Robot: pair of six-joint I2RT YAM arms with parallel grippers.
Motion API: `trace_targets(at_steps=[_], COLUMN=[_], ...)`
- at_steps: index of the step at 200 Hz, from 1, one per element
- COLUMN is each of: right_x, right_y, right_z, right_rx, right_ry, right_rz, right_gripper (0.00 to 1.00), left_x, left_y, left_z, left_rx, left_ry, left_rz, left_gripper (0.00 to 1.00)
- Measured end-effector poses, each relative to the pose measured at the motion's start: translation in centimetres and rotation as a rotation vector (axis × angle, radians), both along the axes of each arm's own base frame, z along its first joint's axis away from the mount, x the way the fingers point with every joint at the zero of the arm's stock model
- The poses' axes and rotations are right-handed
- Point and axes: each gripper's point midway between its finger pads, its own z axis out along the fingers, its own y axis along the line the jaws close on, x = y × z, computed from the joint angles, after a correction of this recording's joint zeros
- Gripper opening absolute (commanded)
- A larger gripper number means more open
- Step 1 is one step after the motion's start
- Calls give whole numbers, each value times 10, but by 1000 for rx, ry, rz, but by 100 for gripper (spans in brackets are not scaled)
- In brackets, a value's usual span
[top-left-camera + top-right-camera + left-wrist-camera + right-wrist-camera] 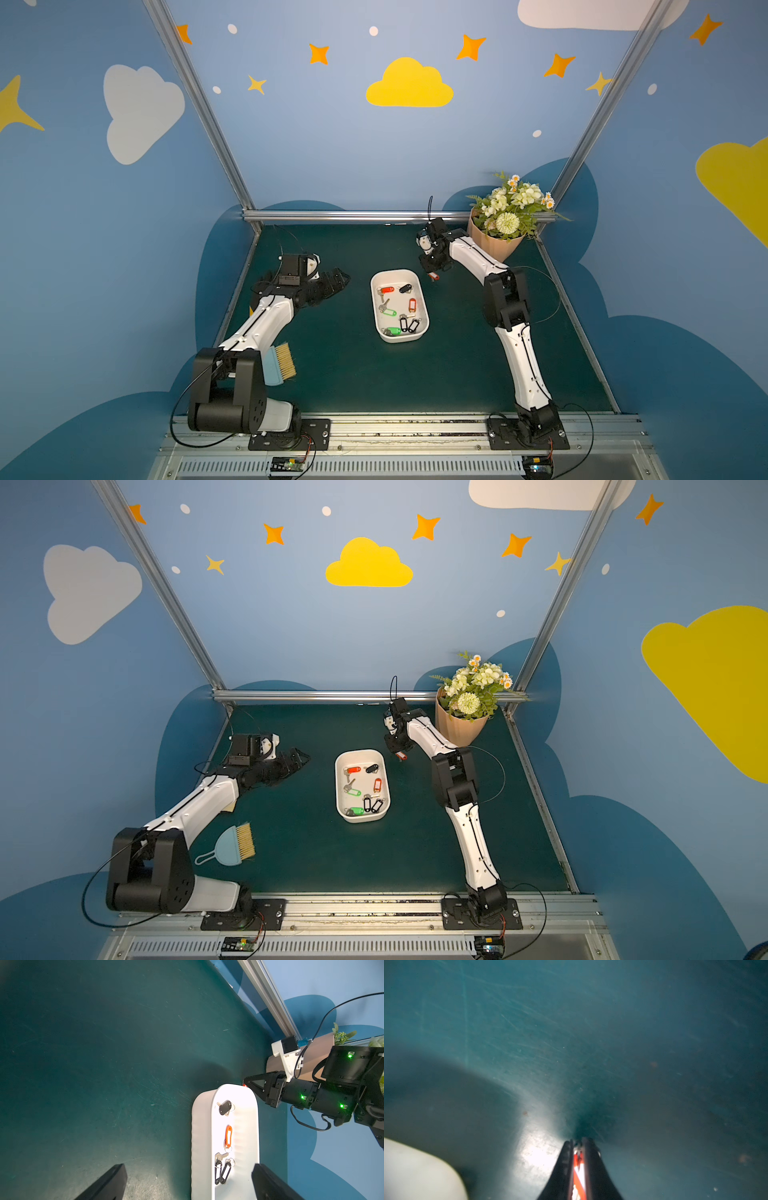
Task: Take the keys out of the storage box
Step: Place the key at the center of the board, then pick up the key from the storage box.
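Well, in both top views the white storage box (401,337) (362,817) sits mid-table on the green mat (332,374) (299,854), and most of the keys (387,289) (354,769) lie loose inside it on their coloured tags. The right gripper (432,272) (398,751) hangs just off the box's far right corner, outside the rim, with a red-tagged key (434,276) (401,755) dangling beneath it close to the mat. The left gripper (338,279) (300,759) waits to the left of the box, well apart from it, carrying nothing. A brush (280,365) (235,845) lies near the left arm's base and a flower pot (492,247) (459,729) stands in the far right corner, neither in the way. From the left wrist, that gripper's jaws are spread wide with the box wall (201,1136) between them further off; a black-tagged key (225,1107), an orange one (228,1135) and a pair of black tags (222,1172) lie inside. From the right wrist, the fingers (591,1167) are pinched narrowly on the red tag (578,1167), low over bare mat, with a corner of the box (415,1167) off to one side. I'd say one key is at the point of being set down. The next move calls for letting it go clear of the box, then going back in for another, taking a tag, not a flat key blade.
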Motion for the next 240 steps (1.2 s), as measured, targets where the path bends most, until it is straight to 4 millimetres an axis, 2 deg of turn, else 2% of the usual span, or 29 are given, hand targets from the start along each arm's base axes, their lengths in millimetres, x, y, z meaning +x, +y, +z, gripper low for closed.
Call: trace_targets(at_steps=[28,48,79,110,124,135,158,184,205,240], right_x=[-5,-15,-36,-70,-90,-108,-143,-176,-188,-193], right_y=[2,4,5,23,35,45,64,79,83,82], right_z=[3,19,77,144,163,170,165,143,125,88], right_rx=[20,42,92,170,193,200,177,103,45,-46], right_ry=[20,34,-4,-55,-56,-41,20,95,131,180], right_rz=[-3,-2,-10,-4,2,9,13,12,-10,-74], right_gripper=[42,46,50,50,51,51,51,51,51,50], left_x=[0,-1,-3,-8,-9,-11,-13,-17,-18,-16], left_y=[0,-1,-7,-24,-35,-43,-58,-70,-78,-88], left_z=[0,0,1,4,3,-1,-12,-31,-41,-49], left_rx=[1,6,-9,-45,-63,-76,-101,-132,-155,-187], left_ry=[0,-3,-5,-8,-3,6,39,107,146,181], left_rz=[-5,-13,-40,-99,-131,-153,-199,-232,-254,-292], left_gripper=[100,100,100,97,97,96,94,93,93,92])
